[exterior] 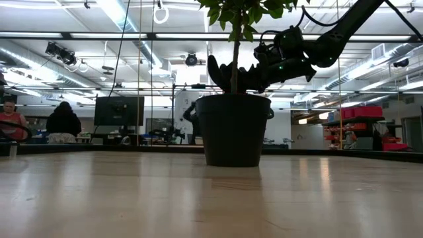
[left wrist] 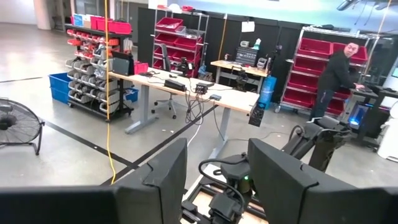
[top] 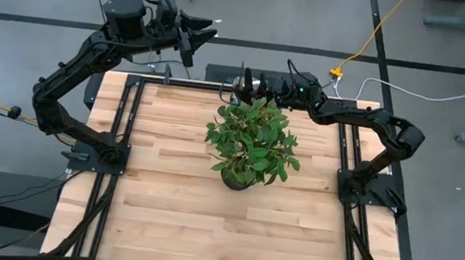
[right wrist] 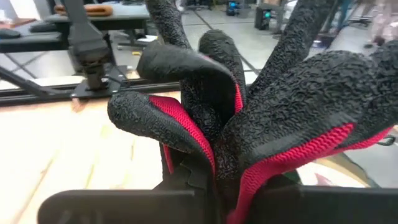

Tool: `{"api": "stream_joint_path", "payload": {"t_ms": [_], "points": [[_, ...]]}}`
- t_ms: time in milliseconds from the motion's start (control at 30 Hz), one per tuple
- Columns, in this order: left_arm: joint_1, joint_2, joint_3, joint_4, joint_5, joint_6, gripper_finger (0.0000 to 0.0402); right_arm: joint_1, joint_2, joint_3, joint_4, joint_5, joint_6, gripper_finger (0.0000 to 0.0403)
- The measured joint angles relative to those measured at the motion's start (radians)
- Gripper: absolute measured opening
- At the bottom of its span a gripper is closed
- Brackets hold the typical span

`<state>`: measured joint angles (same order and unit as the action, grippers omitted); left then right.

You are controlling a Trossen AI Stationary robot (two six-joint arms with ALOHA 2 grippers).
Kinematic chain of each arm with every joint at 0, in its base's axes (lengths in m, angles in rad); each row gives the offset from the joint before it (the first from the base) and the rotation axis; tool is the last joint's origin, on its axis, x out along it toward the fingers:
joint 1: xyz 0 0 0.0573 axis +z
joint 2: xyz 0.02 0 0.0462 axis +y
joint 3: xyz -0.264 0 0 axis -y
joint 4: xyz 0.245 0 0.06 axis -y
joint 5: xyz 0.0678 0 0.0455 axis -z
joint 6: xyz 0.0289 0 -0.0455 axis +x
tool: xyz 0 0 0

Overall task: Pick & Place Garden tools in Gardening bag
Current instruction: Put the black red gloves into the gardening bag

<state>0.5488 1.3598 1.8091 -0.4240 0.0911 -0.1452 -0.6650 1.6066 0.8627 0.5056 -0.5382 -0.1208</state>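
Observation:
The red-and-black gloves (right wrist: 249,118) fill the right wrist view, their black textured fingers splayed away from my right gripper (right wrist: 208,186), which is shut on them. In the high view this gripper (top: 250,86) hangs over the table's far edge, just behind the plant's leaves. In the low view the gloves (exterior: 221,73) show in the air behind the plant's stem. My left gripper (left wrist: 217,177) stands open and high beyond the table's far left corner (top: 197,35), with nothing between its fingers. The gardening bag is partly in view under the gloves, behind the plant, and the other garden tools are out of view. My right gripper pinches the bunched gloves by their lower part (right wrist: 205,177), opposite the glove fingers, between its two fingers. It comes about level from the table's right side. The gloves hang clear of the table, their fingers sticking out past the gripper toward the left.
A leafy potted plant (top: 253,141) in a dark pot (exterior: 232,129) stands at the table's middle, its foliage close under my right gripper. Bare wooden tabletop (top: 205,222) lies nearer. People sit and stand in the room beyond (exterior: 63,122).

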Motion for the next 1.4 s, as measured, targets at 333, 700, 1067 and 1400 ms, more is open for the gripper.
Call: {"api": "stream_joint_path", "payload": {"t_ms": [333, 700, 1067, 1400], "points": [[0.0, 0.0, 0.0, 0.0, -0.01, 0.0, 0.0177, 0.006, 0.0, 0.0, 0.0, 0.033, -0.003, 0.0032], [0.0, 0.0, 0.0, 0.0, -0.009, 0.0, 0.0177, 0.006, 0.0, 0.0, -0.003, 0.025, -0.002, 0.0032], [0.0, 0.0, 0.0, 0.0, -0.009, 0.0, 0.0177, 0.006, 0.0, 0.0, -0.006, 0.025, -0.019, 0.0108], [0.0, 0.0, 0.0, 0.0, -0.009, 0.0, 0.0177, 0.006, -0.005, 0.0, -0.005, 0.025, 0.015, 0.0182]]}}
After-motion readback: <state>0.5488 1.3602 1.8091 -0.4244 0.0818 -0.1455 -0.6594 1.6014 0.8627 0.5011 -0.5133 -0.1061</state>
